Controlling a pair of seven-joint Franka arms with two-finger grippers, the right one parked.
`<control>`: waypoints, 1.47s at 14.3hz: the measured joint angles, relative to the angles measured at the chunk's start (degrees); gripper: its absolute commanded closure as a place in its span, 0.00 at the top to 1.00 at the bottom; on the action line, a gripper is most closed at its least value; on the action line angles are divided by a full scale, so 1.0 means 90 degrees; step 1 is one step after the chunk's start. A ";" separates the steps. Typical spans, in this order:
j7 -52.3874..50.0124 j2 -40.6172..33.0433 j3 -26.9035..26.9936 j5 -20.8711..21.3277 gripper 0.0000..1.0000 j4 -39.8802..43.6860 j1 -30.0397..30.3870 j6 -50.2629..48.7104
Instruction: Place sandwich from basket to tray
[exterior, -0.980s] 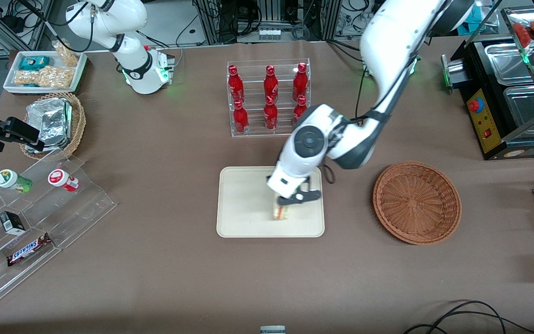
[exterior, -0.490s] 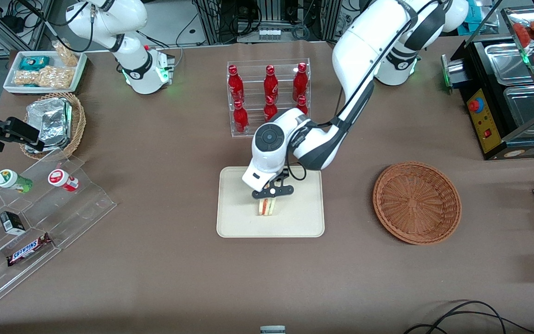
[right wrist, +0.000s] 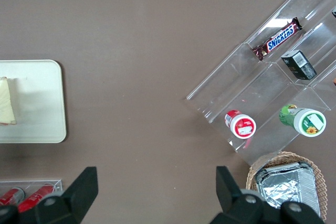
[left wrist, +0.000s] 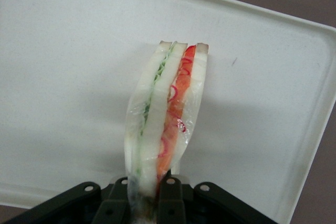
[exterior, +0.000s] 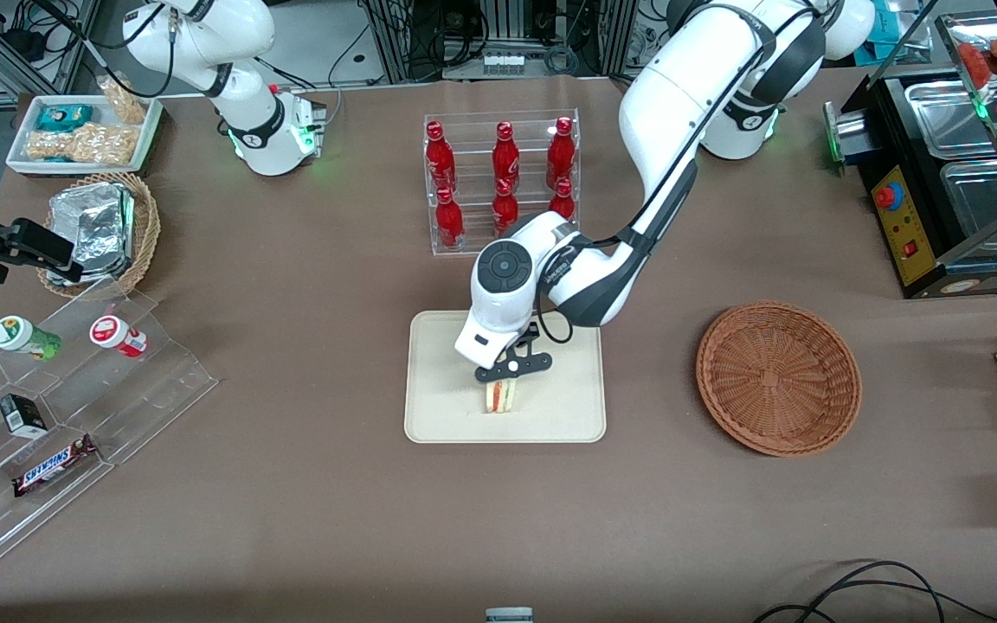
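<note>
- Over the middle of the tray point(exterior: 438, 407), the pincer point(exterior: 509, 374) was found pointing down, clamped narrowly on one corner of the sandwich point(exterior: 500, 395).
- The sandwich point(left wrist: 167, 108) was held on edge, layers vertical, its lower end at or just above the tray point(left wrist: 68, 77); contact could not be confirmed.
- The grip on a thin corner was judged to keep the fingers clear of the tray at release.
- The basket point(exterior: 778, 377) lay empty on the bench point(exterior: 291, 519), toward the working arm's end.
- Transfer was judged nearly complete; only release remained.
- Tipping flat on release was considered unlikely, since a thick wedge on edge is steady.
</note>
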 measured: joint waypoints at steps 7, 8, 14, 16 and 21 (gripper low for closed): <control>-0.0149 -0.0169 -0.0019 0.0010 1.00 0.0112 -0.0004 -0.0220; -0.0150 -0.0404 -0.0016 0.0029 1.00 0.0121 0.0001 -0.0531; -0.0335 -0.2270 0.0536 0.0157 1.00 -0.0081 0.0248 -0.2433; -0.0180 -0.2570 0.0590 0.0158 1.00 -0.0588 0.0678 -0.2508; 0.1213 -0.3272 0.0613 0.0103 1.00 -0.1823 0.1936 -0.2495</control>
